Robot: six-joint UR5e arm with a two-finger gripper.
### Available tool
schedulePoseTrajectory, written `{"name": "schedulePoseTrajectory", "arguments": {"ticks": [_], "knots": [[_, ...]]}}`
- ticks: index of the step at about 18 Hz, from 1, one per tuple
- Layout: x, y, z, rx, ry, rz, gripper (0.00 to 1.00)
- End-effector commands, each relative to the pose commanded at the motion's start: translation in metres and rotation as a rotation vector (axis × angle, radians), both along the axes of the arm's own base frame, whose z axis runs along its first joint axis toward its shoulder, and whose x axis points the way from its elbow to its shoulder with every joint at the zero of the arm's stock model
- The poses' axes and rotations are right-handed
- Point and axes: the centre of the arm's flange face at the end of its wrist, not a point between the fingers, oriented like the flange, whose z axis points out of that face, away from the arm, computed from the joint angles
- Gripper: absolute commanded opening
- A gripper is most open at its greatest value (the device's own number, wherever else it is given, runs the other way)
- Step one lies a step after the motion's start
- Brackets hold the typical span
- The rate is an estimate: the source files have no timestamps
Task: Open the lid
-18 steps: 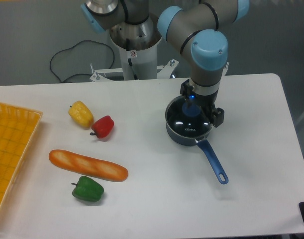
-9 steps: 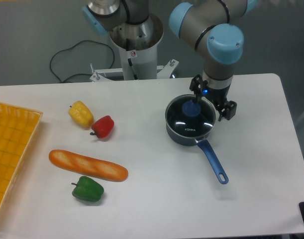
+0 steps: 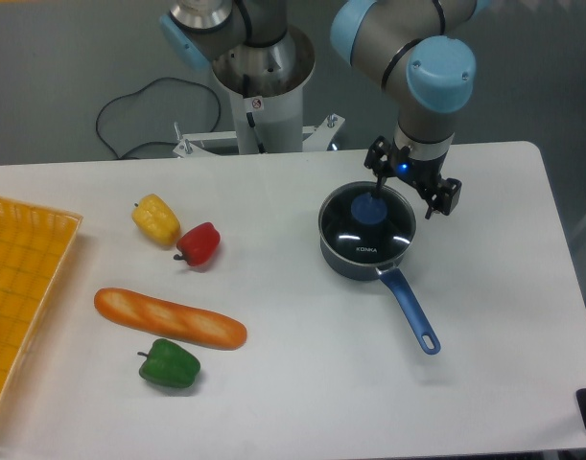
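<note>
The lid, a clear glass disc with a blue knob and white "KONKA" lettering, lies flat on the dark blue saucepan, right of the table's centre. My gripper hangs over the pan's back right rim, just right of the knob. Its dark fingers stand apart with nothing between them, and none touches the knob. The pan's long handle points toward the front right.
To the left lie a yellow pepper, a red pepper, a baguette and a green pepper. An orange basket sits at the left edge. The arm's base stands behind the table.
The gripper has moved right and back, from directly over the knob to the pan's back right rim. The lid has stayed on the saucepan.
</note>
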Motion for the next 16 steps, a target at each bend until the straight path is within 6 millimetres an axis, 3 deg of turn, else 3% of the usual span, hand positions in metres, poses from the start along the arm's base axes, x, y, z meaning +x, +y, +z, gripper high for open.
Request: {"name": "schedulePoseTrajectory", "arguments": {"ticks": [3,5,8,12,16], "knots": [[0.006,0.01,0.0,0.011,0.006,-0.006,1.0],[0.016,0.029,0.005,0.024,0.013,0.0,1.0],[0.026,0.043,-0.004,0.031,0.023,0.043,1.0],[0.042,0.046,-0.023,0.051,0.07,0.02,1.0],[0.046,0.041,-0.03,0.039,0.059,0.019,1.0]]}}
